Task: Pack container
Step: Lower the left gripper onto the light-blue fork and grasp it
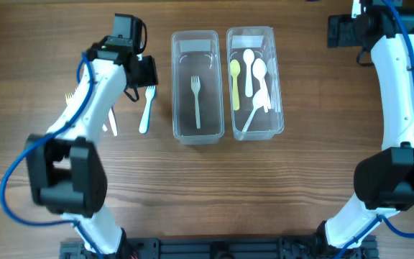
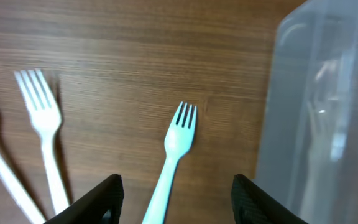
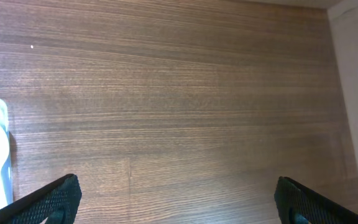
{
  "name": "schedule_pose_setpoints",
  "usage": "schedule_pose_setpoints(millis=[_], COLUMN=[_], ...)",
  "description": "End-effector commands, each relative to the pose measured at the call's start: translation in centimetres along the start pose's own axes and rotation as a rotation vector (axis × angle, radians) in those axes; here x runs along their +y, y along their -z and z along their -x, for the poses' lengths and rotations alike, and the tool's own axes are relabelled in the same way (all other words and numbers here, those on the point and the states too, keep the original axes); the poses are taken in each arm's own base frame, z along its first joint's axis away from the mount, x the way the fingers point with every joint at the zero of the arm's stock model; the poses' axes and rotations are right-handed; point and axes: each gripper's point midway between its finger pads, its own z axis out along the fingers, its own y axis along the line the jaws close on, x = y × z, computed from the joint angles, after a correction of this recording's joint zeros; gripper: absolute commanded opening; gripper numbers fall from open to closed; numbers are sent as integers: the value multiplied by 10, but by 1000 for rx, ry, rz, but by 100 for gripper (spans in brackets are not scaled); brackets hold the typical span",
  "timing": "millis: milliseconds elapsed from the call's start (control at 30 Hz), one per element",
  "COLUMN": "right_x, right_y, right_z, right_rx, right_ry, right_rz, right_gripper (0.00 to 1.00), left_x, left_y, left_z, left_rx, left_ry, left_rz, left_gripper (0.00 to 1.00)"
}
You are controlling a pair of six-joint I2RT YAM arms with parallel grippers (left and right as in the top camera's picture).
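We see the left gripper [image 2: 177,191] released — the pale blue fork [image 2: 179,134] lies flat on the table [image 2: 135,56] between its spread fingers [image 2: 101,196], the clear container [image 2: 319,112] just outside one finger. The right gripper [image 3: 179,196] gapes wide over the table.

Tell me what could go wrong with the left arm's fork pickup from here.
1. The blue fork lies angled under the open left gripper; closing may spin it instead of clamping it.
2. The clear container stands close beside that gripper; drifting sideways could knock it.
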Motion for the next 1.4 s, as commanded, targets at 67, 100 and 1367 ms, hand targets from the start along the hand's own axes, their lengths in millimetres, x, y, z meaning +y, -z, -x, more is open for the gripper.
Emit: schedule_pose_setpoints(millis=[67,100,1367], right_x=[-3,-3,-3], right_y=[1,1,1], right_z=[4,4,4], right_rx=[-8,-8,-8], right_ry=[4,4,4], right_rz=[-17,-17,-17], right_gripper=[100,99,100], left_x=[8,9,-1], left_y=[-58,-68,-103], left_z=[-31,-39,-40], left_rx=[149,180,179], left_ry=[-102,-124,-192], left_rz=[43,49,-4], left_gripper=[56,56,55])
